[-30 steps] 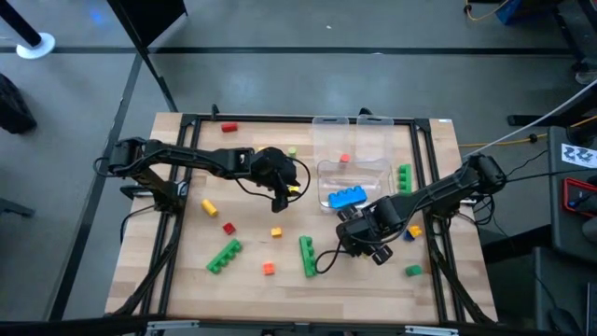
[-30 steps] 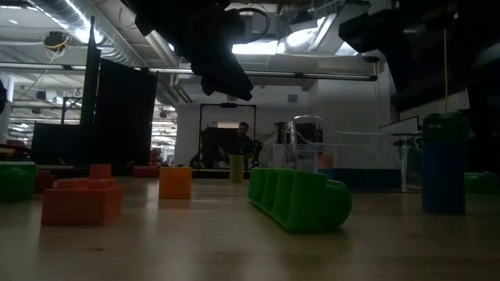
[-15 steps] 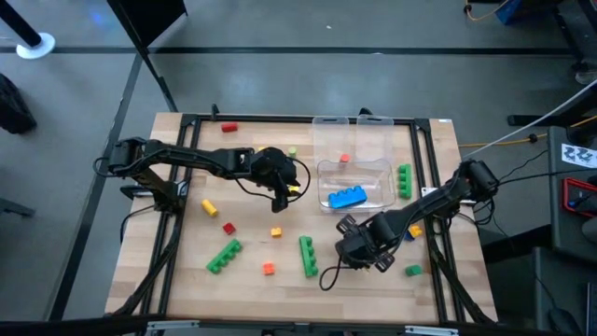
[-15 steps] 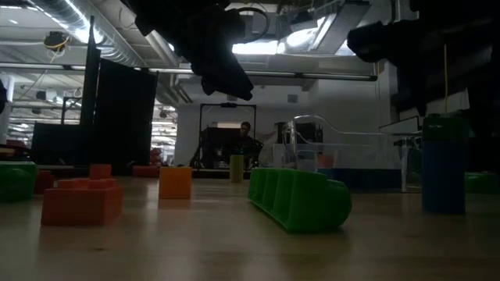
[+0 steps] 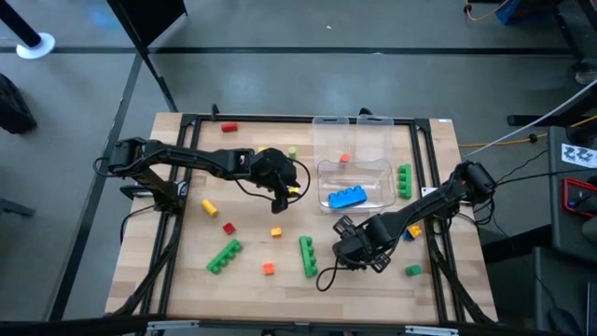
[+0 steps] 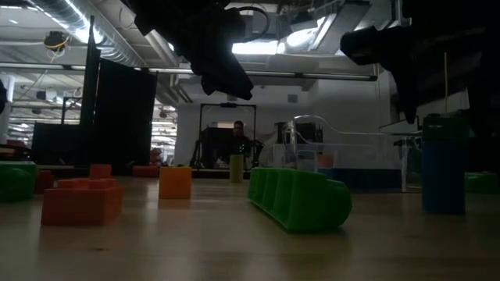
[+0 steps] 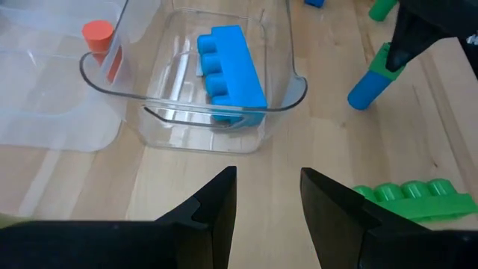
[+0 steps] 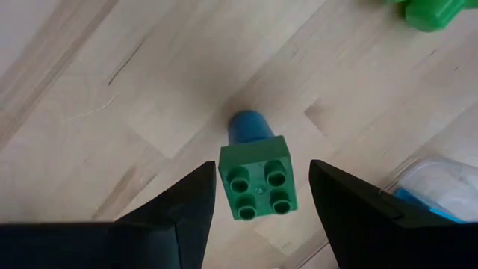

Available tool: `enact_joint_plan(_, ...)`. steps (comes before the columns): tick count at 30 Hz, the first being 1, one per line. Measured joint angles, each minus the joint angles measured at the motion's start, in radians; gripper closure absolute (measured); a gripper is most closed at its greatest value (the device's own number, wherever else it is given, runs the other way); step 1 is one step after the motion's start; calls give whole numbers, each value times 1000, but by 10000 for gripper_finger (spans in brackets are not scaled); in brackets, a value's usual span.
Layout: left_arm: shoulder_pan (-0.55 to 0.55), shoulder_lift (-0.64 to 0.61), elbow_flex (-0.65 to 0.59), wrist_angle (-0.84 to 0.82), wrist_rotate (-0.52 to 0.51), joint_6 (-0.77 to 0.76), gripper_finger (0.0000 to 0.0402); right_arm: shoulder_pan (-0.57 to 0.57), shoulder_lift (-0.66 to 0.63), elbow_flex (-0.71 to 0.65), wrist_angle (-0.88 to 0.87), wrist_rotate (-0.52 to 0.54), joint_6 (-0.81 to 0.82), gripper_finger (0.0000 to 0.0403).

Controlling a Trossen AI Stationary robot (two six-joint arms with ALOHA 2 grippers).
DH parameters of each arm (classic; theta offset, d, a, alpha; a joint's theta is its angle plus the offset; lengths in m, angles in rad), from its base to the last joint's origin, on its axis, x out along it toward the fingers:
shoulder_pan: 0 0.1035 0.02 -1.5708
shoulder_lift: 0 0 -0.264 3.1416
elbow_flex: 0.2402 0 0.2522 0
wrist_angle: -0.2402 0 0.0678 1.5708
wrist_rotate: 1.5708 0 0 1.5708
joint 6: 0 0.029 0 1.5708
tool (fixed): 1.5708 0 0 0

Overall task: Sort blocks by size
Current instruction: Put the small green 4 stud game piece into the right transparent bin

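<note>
A green four-stud block (image 8: 258,179) sits on top of an upright blue cylinder (image 8: 246,127), which stands on the wooden table. My right gripper (image 8: 261,175) points down over this stack, open, with one finger on either side of the green block and clear of it. In the high view my right gripper (image 5: 359,247) hides the stack. My left gripper (image 7: 267,179) hangs open and empty above the table's middle (image 5: 280,191). It faces a clear tray (image 7: 295,97) in which a blue brick (image 7: 228,67) lies. A long green bar (image 5: 307,255) lies left of my right gripper.
Loose blocks lie on the table's left half: a yellow one (image 5: 208,206), a red one (image 5: 229,228), two orange ones (image 5: 276,231), and a green brick (image 5: 224,255). A second clear tray (image 5: 350,140) holds an orange-red piece (image 5: 344,158). A green block (image 5: 413,271) lies near the right rail.
My right gripper has moved down and now stands over the green-on-blue stack. It has rolled slightly about its pointing line. My left arm has kept still. No block has moved.
</note>
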Motion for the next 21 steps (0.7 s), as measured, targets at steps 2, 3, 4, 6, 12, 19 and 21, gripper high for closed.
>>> enact_joint_plan(2, -3, 0, 0, 0, 0, 0, 269, 0, 4, 0, -9, 0, 0, 184)
enact_joint_plan(3, -5, 0, 0, 0, 0, 0, 269, 0, 5, 0, -9, 0, 0, 184)
enact_joint_plan(4, -6, 0, 0, -1, 0, 0, 269, 0, 9, 0, -2, 0, 0, 184)
enact_joint_plan(6, -10, 0, 0, -1, 0, 0, 269, 0, 15, 0, -6, 0, 0, 184)
enact_joint_plan(12, -18, 0, 0, 1, 0, 3, 269, 0, 24, 0, -11, 0, 0, 185)
enact_joint_plan(19, -20, 0, 0, 0, 0, 2, 269, 0, 38, 0, -12, -1, 0, 206)
enact_joint_plan(21, -20, 0, 0, 1, 0, 3, 269, 0, 38, 0, -9, -1, 0, 227)
